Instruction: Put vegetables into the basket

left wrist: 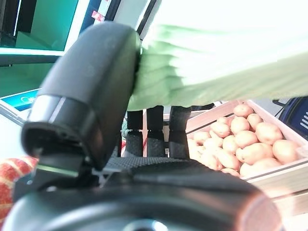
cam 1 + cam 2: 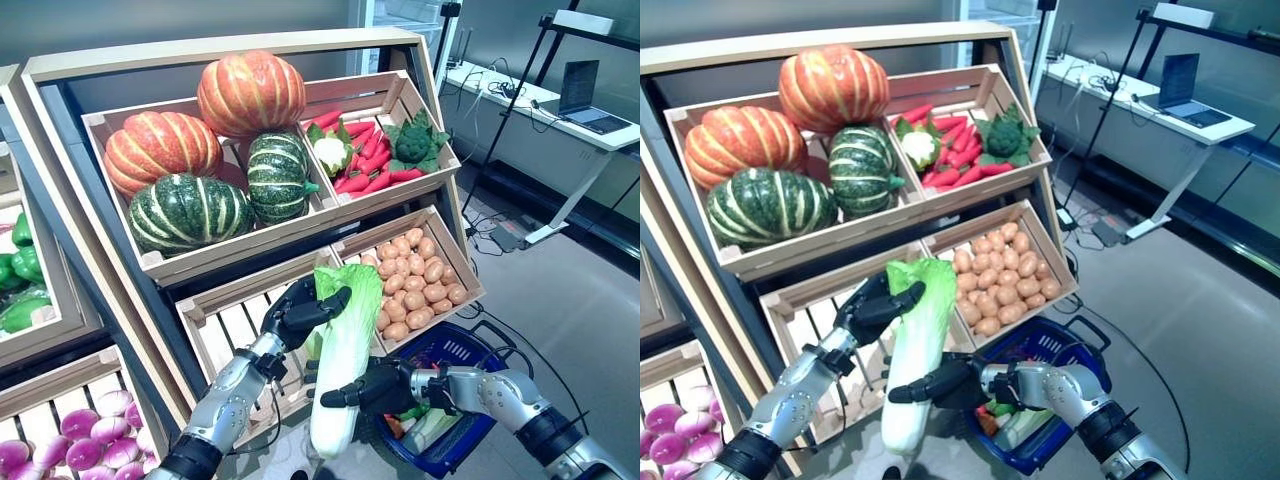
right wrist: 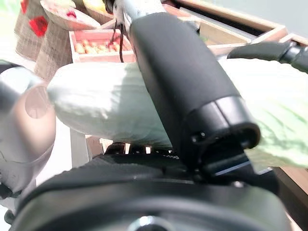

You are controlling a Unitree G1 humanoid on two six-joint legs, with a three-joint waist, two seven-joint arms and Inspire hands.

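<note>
A long napa cabbage (image 2: 343,365), green at the top and white at the bottom, hangs upright in front of the stand's lower crates. My left hand (image 2: 293,314) is curled round its leafy top; its thumb (image 1: 91,91) presses on the green leaves (image 1: 211,62). My right hand (image 2: 377,387) is open round its white lower part (image 3: 106,101), with the thumb (image 3: 183,82) across it. The blue basket (image 2: 462,336) stands on the floor just right of the cabbage, under my right arm. It holds a pale green vegetable (image 2: 428,428) and small orange and green ones (image 2: 992,415).
The wooden stand (image 2: 230,60) with crates rises right behind the cabbage. A crate of potatoes (image 2: 415,285) sits just above the basket. A white desk with a laptop (image 2: 590,105) and a black stand are at the back right. Grey floor (image 2: 580,300) lies to the right.
</note>
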